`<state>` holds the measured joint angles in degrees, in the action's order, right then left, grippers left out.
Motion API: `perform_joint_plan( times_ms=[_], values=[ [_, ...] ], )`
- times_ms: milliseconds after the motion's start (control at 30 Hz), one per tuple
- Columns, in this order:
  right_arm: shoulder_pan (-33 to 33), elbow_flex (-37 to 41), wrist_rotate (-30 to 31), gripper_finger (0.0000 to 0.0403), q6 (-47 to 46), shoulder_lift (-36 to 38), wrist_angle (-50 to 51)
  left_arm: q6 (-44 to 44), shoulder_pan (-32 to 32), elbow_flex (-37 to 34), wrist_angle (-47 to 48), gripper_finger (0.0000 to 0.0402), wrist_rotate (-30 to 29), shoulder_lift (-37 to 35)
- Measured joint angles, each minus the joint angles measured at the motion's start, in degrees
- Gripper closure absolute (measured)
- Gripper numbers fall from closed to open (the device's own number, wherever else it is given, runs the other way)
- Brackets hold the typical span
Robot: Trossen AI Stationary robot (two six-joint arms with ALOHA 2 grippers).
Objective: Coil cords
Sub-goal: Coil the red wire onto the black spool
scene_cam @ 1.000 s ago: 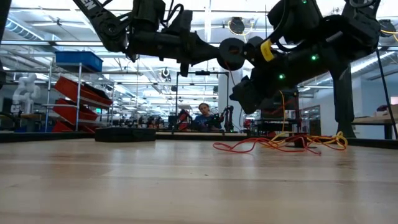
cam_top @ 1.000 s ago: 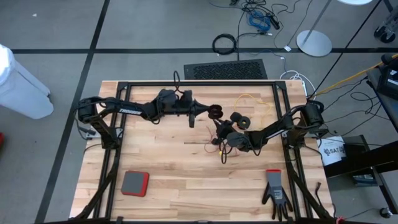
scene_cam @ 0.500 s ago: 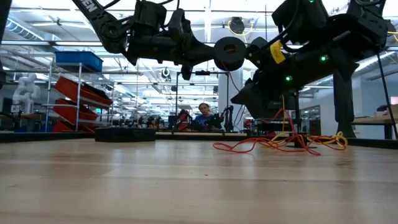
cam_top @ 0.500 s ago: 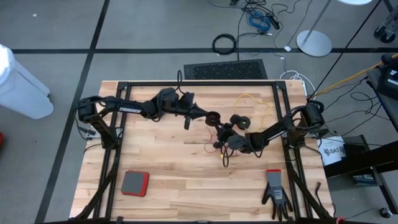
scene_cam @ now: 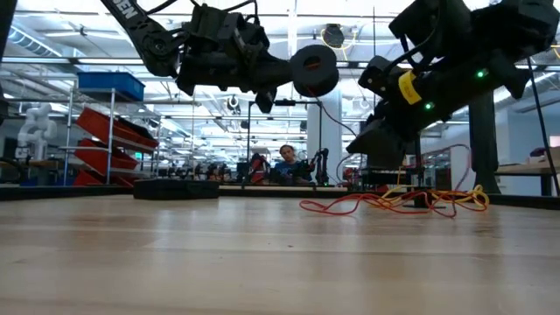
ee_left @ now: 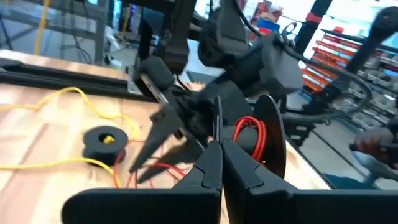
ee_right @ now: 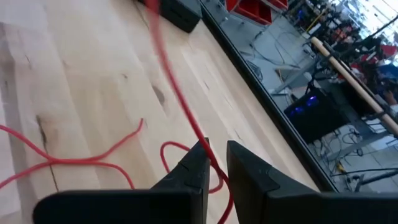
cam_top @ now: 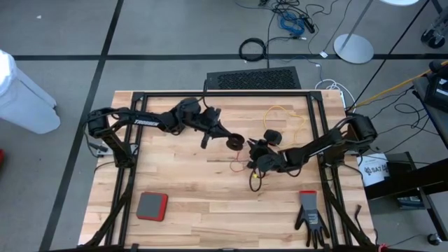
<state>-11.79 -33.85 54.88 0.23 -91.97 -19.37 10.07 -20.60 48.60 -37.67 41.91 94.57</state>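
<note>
While aloft mid-table: left gripper clamps reel, right gripper pinches red cord.

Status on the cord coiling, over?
Left claw shut on reel, raised. Right claw pinching red cord. Yellow cord loose on table. Nothing blocking.

left arm: matte black, slim links w/ chunky joints; white lettering on link nr shoulder
right arm: black, same build; yellow sticker on wrist, green LEDs lit (low view)
cables: thin black loops arching over left wrist
left claw: 2 black tapered fingers, smooth wedge tips
right claw: 2 black angular fingers, pointed tips
bases: black, bolted to black frame at surface edges
</note>
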Motion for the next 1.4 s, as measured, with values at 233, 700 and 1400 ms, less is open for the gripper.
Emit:
perform_joint_plan(
  times_ms=[233,700,1400],
  values=[
    [0.0,0.0,-4.1,0.0386,0.5,2.2,0.4,-6.7,-0.7,0.0,8.0,0.0402,1.1,0.0],
    [2.1,0.0,-11.9,0.0402,-3.0,6.3,-1.1,-23.4,0.2,0.0,19.5,0.0402,-12.8,0.0],
    [4.0,-4.2,-15.8,0.0403,-5.5,7.9,-2.6,-41.1,10.6,2.2,18.5,0.0402,-49.1,0.0]
  ],
)
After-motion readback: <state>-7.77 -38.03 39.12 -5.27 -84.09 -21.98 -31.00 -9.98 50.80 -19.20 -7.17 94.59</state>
